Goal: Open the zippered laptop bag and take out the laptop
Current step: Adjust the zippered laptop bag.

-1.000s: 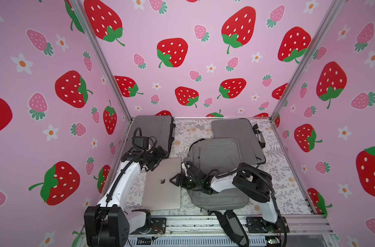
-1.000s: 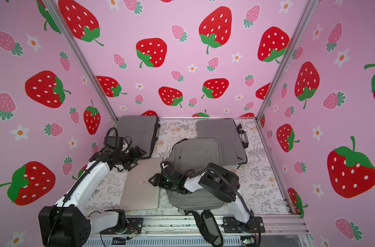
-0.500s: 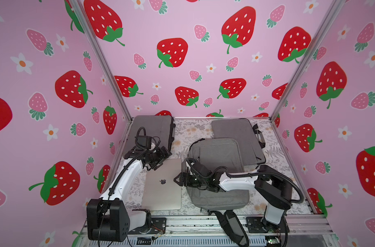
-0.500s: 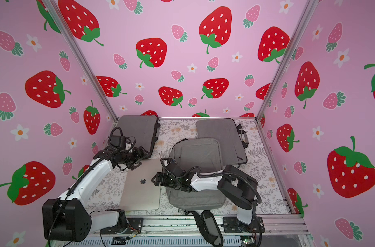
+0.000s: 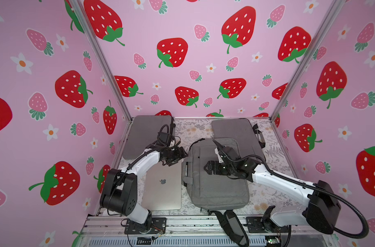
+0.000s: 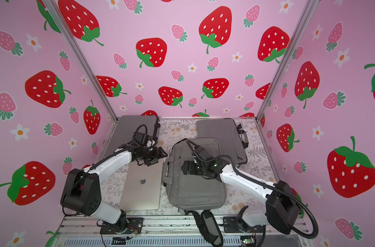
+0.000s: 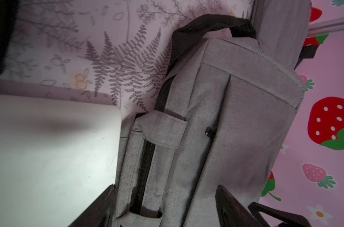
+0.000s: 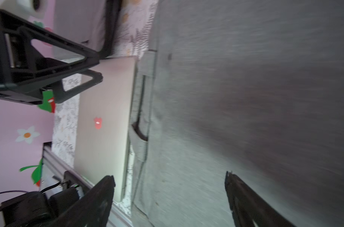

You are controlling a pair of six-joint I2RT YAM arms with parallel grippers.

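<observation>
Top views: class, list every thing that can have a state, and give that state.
laptop bag, lying flat.
laptop, lid shut, flat beside the laptop bag, outside it.
left gripper, jaws open, empty.
right gripper, jaws open, empty, above the laptop bag.
dark bags, lying flat at back.

Grey laptop bag (image 5: 216,188), silver laptop (image 5: 160,194), pink strawberry-print walls (image 5: 193,25)

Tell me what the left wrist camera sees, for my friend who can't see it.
A closed silver laptop lies flat on the fern-patterned table, right beside a grey laptop bag and fully out of it. The open left gripper points at the bag's zippered edge.
</observation>
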